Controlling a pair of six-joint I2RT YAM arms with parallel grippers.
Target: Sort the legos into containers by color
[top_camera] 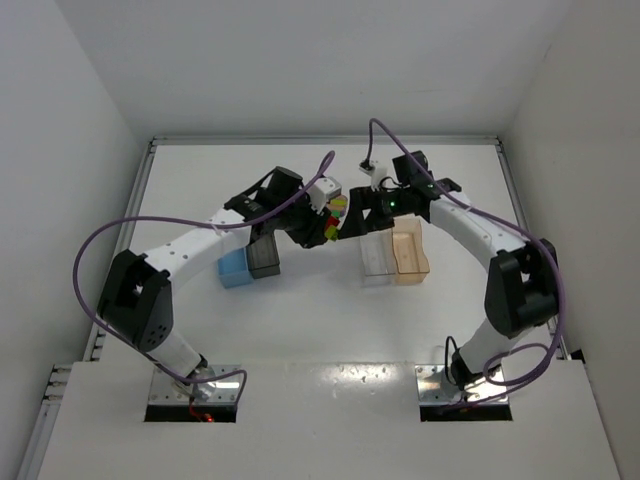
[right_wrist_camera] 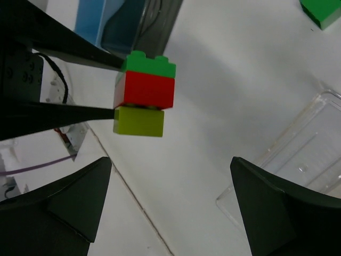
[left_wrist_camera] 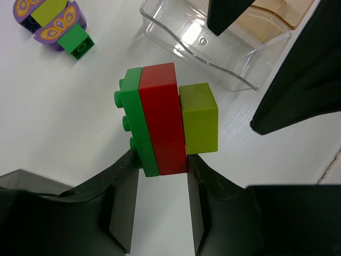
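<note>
White counter under soft even light, plain white walls at its left, right and far edges, metal rails along left and right edges, raised white panel across the near edge

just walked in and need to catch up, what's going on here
The left tool is clamped on a joined stack of green, red and yellow-green bricks near the clear bin. The right tool hangs open facing the stack, not touching it. On the table lie purple pieces with a green brick; the clear bin looks empty.
</note>
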